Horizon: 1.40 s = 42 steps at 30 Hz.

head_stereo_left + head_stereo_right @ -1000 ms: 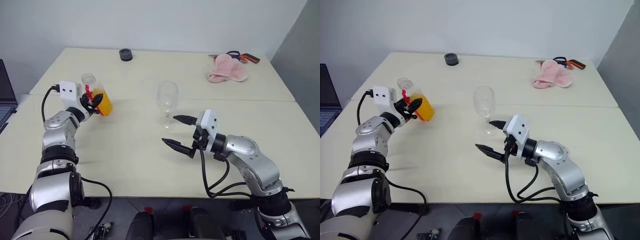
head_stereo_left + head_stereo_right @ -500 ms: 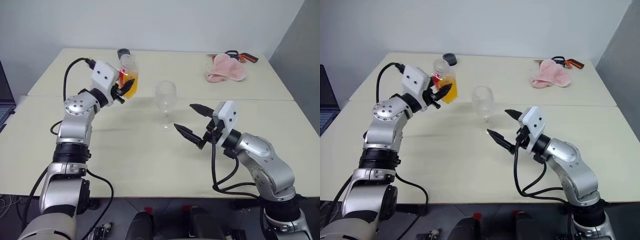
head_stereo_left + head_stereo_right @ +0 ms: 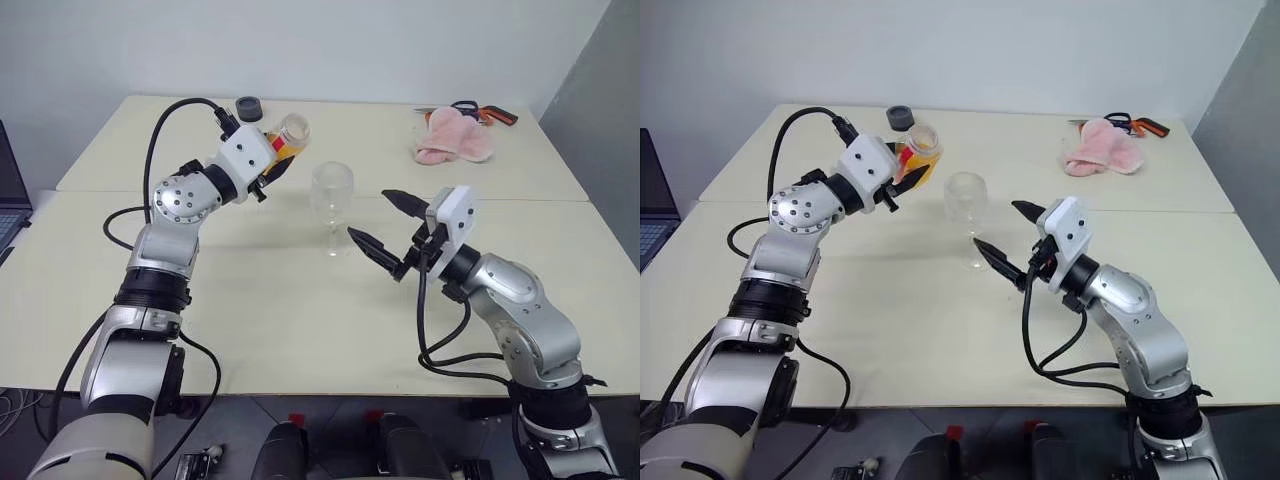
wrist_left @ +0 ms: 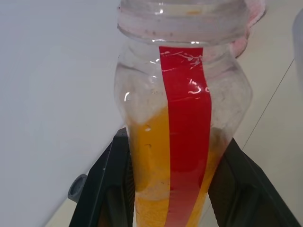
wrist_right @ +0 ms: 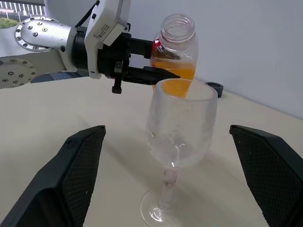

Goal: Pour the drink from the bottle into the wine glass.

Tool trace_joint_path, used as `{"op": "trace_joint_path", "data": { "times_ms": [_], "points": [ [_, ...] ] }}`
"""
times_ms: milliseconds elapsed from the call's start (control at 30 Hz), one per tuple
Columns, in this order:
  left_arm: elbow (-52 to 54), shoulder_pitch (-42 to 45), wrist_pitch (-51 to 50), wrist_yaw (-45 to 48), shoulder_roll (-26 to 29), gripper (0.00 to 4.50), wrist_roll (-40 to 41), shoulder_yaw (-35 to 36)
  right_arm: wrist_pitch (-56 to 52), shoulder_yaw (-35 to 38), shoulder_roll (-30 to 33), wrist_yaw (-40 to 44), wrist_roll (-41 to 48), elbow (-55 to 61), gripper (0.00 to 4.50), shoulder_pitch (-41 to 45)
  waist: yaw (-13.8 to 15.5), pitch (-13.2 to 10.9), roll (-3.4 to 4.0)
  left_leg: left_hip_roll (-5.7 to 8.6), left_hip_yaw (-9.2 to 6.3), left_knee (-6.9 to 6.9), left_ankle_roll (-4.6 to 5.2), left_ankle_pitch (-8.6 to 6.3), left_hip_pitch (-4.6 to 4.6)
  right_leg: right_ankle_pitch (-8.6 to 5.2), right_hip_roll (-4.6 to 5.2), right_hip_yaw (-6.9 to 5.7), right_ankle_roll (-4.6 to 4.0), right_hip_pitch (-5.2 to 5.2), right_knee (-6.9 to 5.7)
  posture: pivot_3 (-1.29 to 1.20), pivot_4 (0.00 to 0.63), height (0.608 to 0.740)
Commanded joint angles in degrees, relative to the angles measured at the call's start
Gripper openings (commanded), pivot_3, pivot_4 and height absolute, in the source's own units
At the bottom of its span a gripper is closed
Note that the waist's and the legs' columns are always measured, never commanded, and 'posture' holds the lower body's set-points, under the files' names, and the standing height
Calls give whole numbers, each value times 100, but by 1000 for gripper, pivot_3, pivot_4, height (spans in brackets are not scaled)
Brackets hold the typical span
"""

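Observation:
My left gripper (image 3: 272, 168) is shut on the bottle (image 3: 283, 146), a clear uncapped one with a red stripe (image 4: 185, 109). It is tilted, its open mouth (image 3: 296, 128) pointing toward the wine glass (image 3: 332, 190) and just up and left of the rim. The orange drink (image 4: 150, 156) lies in the bottle's lower part. The glass stands upright on the table, its bowl clear. My right gripper (image 3: 369, 216) is open just right of the stem, one black finger (image 5: 80, 165) on each side of the glass in the right wrist view, not touching it.
A dark round cap (image 3: 250, 108) lies at the back of the table (image 3: 260, 300). A pink cloth (image 3: 455, 140) and an orange-and-black tool (image 3: 485, 112) sit at the back right. A laptop edge (image 3: 8, 190) shows at far left.
My left arm has swung right and up with the bottle, from the table's left side to beside the glass, and rolled it toward the glass. My right gripper rose slightly, still open.

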State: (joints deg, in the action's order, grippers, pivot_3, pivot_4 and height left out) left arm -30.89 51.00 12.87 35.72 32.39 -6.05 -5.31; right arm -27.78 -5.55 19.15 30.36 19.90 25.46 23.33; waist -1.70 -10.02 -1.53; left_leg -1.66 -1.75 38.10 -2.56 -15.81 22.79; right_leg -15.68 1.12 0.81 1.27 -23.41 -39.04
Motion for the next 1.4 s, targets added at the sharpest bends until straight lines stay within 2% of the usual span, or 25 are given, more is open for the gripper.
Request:
{"op": "trace_joint_path", "data": {
  "times_ms": [33,267,567,1400],
  "points": [
    [-103,386,560,-101,128,1635,-249,-65,189,64,-60,-38,-13,35,4500,138,4,0,0,0,0,0,0,0,2,0,0,0,0,-1,0,0,150,740],
    [-593,706,1297,-308,181,1635,-712,-247,310,225,23,135,100,-8,4500,5,4,0,0,1,3,-1,0,0,3,0,1,1,0,-3,2,0,150,740],
    [-1160,1142,2168,-1015,294,1635,-1487,-494,303,398,79,143,145,-21,4500,15,5,0,0,1,4,-1,0,0,5,0,1,1,0,-5,1,0,150,740],
    [-1887,1691,3146,-2182,423,1635,-2655,-1065,307,386,131,98,98,21,4500,-72,4,0,0,1,7,-1,0,0,5,0,1,2,0,-7,-1,0,150,740]
  ]
}}
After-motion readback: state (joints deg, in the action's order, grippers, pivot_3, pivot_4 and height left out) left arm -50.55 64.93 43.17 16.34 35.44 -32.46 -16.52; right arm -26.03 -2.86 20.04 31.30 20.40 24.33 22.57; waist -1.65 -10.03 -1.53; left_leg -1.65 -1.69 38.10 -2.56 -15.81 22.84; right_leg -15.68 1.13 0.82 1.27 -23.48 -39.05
